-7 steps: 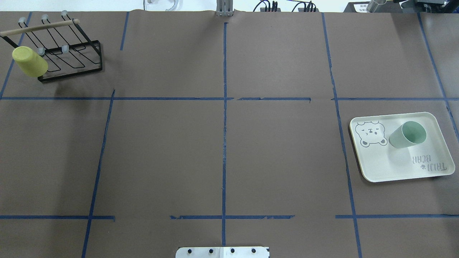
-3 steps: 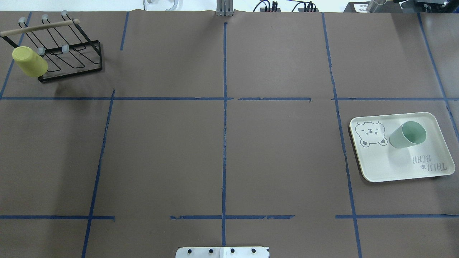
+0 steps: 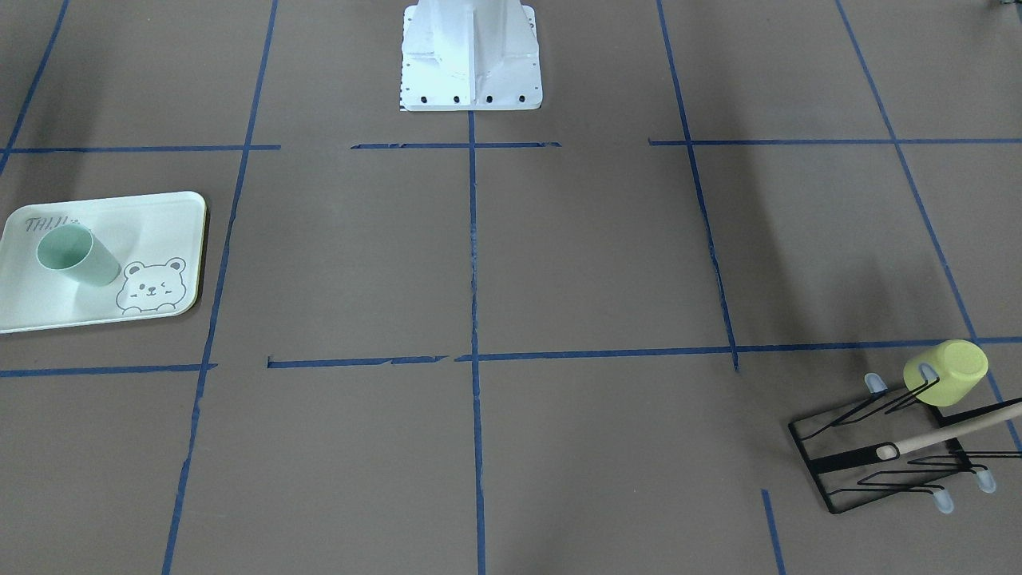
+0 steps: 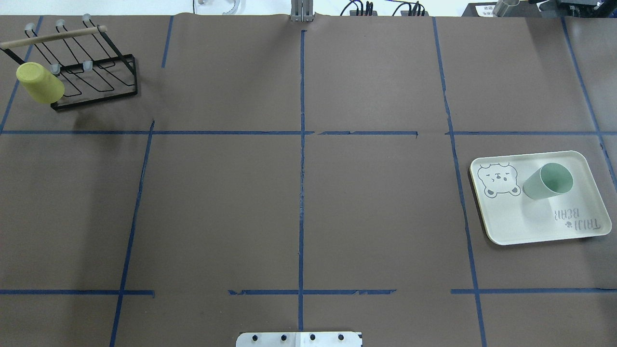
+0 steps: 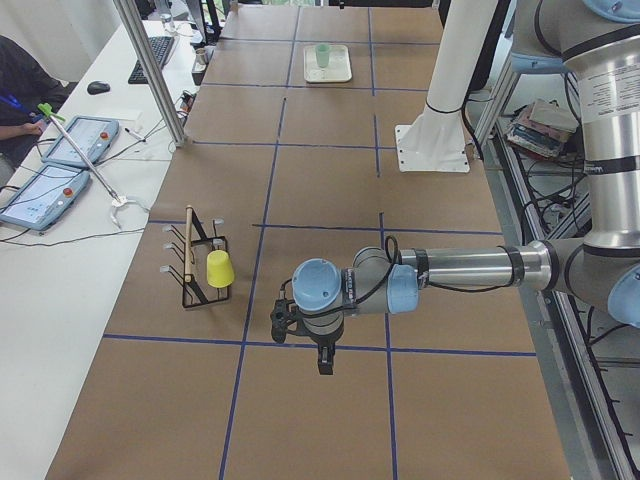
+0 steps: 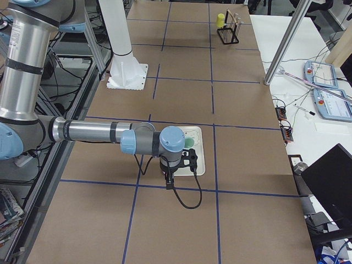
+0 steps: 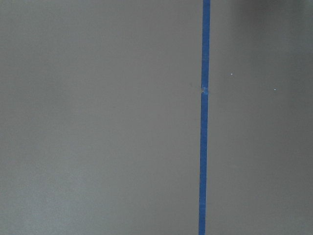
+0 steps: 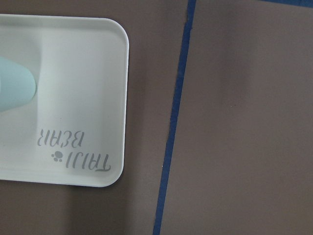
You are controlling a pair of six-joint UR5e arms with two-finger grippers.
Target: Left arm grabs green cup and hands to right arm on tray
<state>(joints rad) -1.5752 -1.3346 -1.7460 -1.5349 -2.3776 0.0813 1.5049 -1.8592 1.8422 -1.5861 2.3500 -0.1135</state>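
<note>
green cup [image 4: 548, 180] upright on tray [image 4: 530, 226], at 3 o'clock on the desk [image 4: 217, 202]; left end effector [image 5: 283, 322] and right end effector [image 6: 190, 160]: empty, whether open or closed cannot be told.

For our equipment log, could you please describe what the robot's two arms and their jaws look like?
The left arm and right arm look alike: silver-grey tubular links, rounded pale blue joint caps, black bands on the forearm, black jaws at the wrist and a black cable looping there.
</note>
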